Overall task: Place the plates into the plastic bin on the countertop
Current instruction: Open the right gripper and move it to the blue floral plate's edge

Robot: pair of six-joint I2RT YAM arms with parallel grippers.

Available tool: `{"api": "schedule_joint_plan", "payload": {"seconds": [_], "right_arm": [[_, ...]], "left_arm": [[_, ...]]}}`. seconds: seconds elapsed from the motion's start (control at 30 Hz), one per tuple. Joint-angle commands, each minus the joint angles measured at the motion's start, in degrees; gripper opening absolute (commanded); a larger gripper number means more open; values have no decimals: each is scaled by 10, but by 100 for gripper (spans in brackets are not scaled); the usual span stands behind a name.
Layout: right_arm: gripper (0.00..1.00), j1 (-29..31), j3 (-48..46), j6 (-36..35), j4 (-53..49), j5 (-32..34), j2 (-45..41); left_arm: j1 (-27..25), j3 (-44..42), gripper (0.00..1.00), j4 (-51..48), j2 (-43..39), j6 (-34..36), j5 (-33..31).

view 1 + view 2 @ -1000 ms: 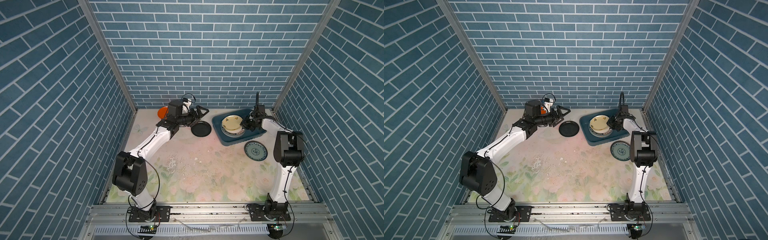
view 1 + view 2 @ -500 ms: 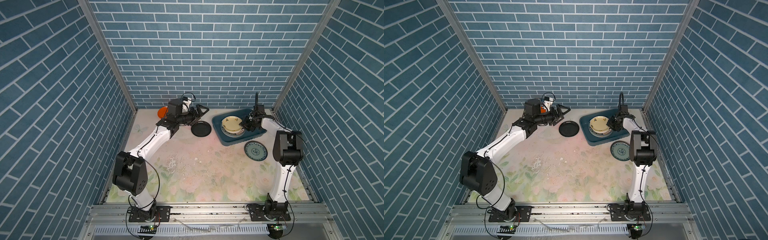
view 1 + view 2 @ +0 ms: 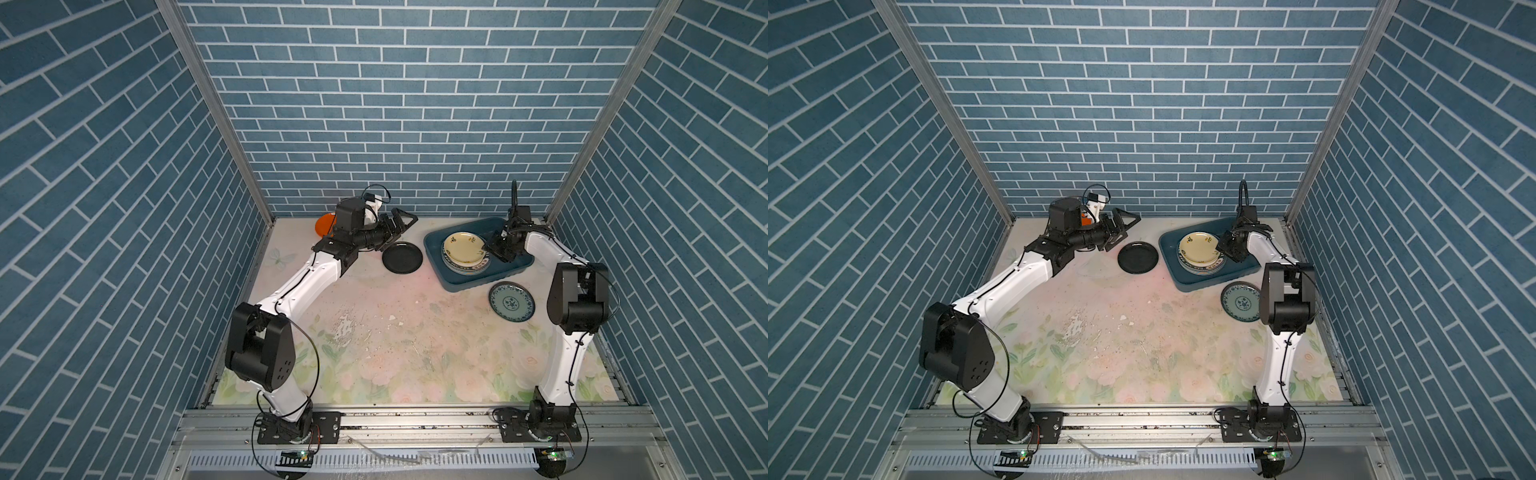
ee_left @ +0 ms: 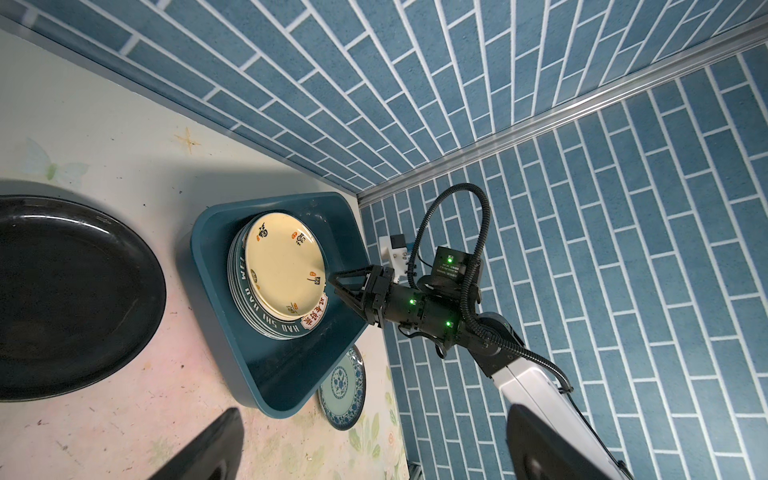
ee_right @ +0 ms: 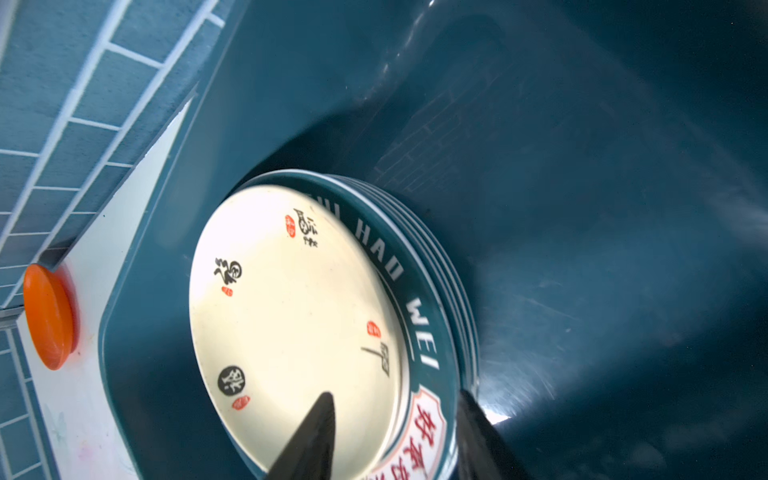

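The plastic bin (image 3: 469,283) sits on the countertop (image 3: 415,332) at the back right, near the corner of the walls. It holds a single stack of plates: a pale yellow plate (image 3: 463,249) lies flat on top of a pile of teal lettered plates (image 3: 467,270). At least four stacked edges show in the right wrist view, but they are too close for a sure count. The rest of the bin's floor is bare

The right gripper (image 3: 488,250) reaches into the bin with its jaws parted astride the rim of the stack, one finger (image 5: 316,432) over the yellow plate and the other outside the pile, clamping nothing

Three plates lie outside on the countertop: a black plate (image 3: 402,257) just left of the bin, a patterned teal plate (image 3: 511,301) just in front of it, and an orange plate (image 3: 323,224) by the back wall, partly hidden behind the left arm. The left gripper (image 3: 405,227) hangs above the black plate, spread wide and empty
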Motion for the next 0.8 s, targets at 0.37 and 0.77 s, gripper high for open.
{"api": "schedule_joint_plan", "payload": {"seconds": [0.37,0.77], "right_arm": [[61,-45,-243,26,26,45,-265],[62,-101,-466,96,90,-11,-395]], "left_arm": [[-9,22,100,-70,19,45,10],[-50,69,100,-115,65,73,39]]}}
